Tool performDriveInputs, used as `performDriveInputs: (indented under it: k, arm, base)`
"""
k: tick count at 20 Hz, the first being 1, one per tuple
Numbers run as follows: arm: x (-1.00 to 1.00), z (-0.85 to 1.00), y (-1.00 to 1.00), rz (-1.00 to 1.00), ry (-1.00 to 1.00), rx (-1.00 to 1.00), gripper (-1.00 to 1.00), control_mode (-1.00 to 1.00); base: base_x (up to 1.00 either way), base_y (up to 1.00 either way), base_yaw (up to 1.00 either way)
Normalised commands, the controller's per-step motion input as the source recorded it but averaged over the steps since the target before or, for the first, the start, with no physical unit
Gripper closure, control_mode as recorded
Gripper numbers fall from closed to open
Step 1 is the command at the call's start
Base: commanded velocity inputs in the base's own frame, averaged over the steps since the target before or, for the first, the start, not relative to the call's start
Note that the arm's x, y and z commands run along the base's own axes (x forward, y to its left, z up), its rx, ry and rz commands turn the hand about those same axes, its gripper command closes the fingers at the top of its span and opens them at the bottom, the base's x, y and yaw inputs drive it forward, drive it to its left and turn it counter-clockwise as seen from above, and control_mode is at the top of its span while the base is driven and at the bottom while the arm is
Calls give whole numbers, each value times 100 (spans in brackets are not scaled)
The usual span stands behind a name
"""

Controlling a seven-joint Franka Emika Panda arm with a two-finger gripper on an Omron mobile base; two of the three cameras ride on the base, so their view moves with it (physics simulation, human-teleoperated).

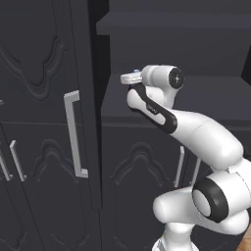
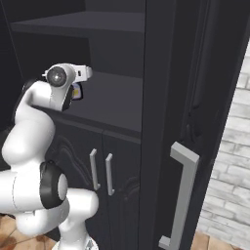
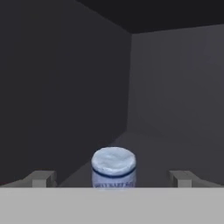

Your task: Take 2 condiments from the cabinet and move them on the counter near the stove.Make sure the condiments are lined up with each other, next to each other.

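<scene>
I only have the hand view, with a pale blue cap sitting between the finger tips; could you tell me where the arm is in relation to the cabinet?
Observer: The gripper is reaching into the open cabinet, above a dark shelf over the low doors.
Operator: Thank you. Is the door well clear of the arm?
Observer: Yes, in the left base view the door with the long grey bar handle stands swung out to the arm's left.
Operator: And are the jaws on the bottle?
Observer: Not yet; they stand wide open either side of the bottle, apart from it.
</scene>
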Motion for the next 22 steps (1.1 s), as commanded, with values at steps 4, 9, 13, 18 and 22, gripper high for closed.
performDriveInputs:
  k: [4, 9, 13, 18, 22]
  arm:
    - [16, -13, 0, 0, 4, 0, 100, -100]
    - [14, -9, 0, 0, 2, 0, 100, -100]
    - [5, -1, 0, 0, 2, 0, 100, -100]
    - [-1, -2, 0, 0, -1, 0, 100, -100]
    - [-17, -1, 0, 0, -7, 0, 100, -100]
  base:
    - [0, 0, 0]
    - [0, 0, 0]
    - [0, 0, 0]
    - [0, 0, 0]
    - [0, 0, 0]
